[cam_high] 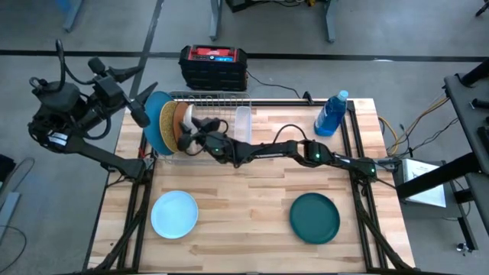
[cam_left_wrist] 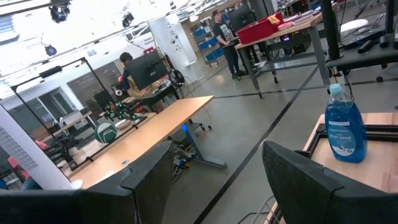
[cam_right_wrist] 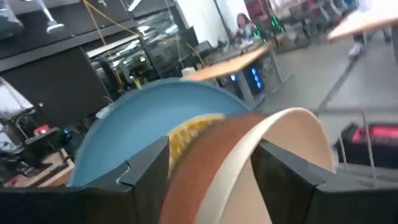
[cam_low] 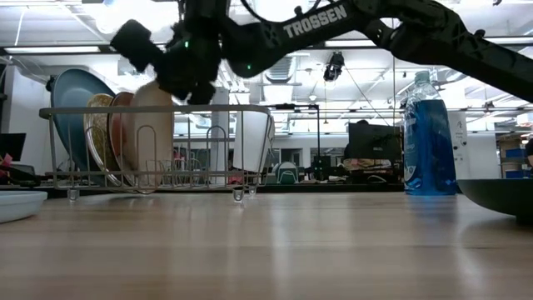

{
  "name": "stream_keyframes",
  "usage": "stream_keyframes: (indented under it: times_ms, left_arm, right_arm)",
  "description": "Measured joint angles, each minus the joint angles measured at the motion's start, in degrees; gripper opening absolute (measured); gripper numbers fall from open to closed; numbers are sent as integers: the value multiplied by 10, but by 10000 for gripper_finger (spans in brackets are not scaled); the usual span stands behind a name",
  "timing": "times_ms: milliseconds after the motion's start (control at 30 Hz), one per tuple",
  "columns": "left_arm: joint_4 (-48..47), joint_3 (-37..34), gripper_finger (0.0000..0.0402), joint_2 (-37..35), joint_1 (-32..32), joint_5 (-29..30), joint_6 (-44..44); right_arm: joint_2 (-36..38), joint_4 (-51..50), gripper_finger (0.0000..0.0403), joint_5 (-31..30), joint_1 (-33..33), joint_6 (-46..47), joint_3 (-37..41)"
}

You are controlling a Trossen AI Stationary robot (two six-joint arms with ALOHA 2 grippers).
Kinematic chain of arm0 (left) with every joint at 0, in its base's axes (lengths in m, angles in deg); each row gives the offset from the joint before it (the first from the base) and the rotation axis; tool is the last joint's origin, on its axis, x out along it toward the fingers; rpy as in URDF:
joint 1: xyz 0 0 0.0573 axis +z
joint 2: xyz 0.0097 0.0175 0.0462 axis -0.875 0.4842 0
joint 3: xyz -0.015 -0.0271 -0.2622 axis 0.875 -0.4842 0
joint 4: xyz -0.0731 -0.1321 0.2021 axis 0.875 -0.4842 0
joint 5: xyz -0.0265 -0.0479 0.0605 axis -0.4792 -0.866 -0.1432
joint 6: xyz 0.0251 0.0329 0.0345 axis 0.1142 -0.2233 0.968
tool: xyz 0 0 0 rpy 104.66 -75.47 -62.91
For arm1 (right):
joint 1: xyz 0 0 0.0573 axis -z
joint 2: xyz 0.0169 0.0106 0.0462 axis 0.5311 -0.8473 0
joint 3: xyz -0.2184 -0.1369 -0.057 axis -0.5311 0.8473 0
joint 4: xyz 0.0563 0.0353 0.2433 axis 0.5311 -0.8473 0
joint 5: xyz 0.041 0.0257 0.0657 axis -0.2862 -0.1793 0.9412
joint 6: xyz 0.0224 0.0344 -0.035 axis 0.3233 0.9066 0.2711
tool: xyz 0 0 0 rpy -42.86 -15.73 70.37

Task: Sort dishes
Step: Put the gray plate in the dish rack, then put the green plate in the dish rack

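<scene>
A wire dish rack (cam_high: pixel 221 98) stands at the table's far left. On edge in it stand the large mid-blue plate (cam_high: pixel 155 122), the gold speckled plate (cam_high: pixel 166 121), the brown plate and the beige-grey plate (cam_high: pixel 183 122). My right gripper (cam_right_wrist: pixel 214 174) is open over the beige-grey plate (cam_right_wrist: pixel 292 130), one finger on each side of its top rim. The small pale blue plate (cam_high: pixel 174 214) and the dark teal-green plate (cam_high: pixel 315 218) lie flat at the table's near side. My left gripper (cam_left_wrist: pixel 211 186) is open and empty, raised off the table's far left corner (cam_high: pixel 141 114). My right gripper comes in about level from the table's right at the beige-grey plate's top rim (cam_right_wrist: pixel 273 124). Its fingers (cam_right_wrist: pixel 146 165) stand on either side of the rim. I cannot tell whether they touch it. The plate stands upright in the rack (cam_low: pixel 208 142).
A clear plastic cup (cam_high: pixel 243 122) stands in the rack's right end. A blue bottle (cam_high: pixel 332 114) stands at the far right. A red and black box (cam_high: pixel 212 65) sits beyond the table's far edge. Bare wood lies between the two flat plates.
</scene>
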Motion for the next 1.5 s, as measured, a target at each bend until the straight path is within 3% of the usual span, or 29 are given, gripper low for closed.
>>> stream_keyframes:
  times_ms: [233,700,1033,1500]
  left_arm:
    - [-1,0,235,6,0,0,0]
    - [-1,0,235,13,0,0,0]
    - [-1,0,235,23,0,0,0]
    - [-26,0,235,21,0,3,-12]
  right_arm:
    - [4,7,249,7,0,-82,-21]
    - [6,-115,298,12,17,-7,-21]
    - [7,-156,340,28,26,-28,-21]
    - [51,-223,346,37,26,-94,-21]
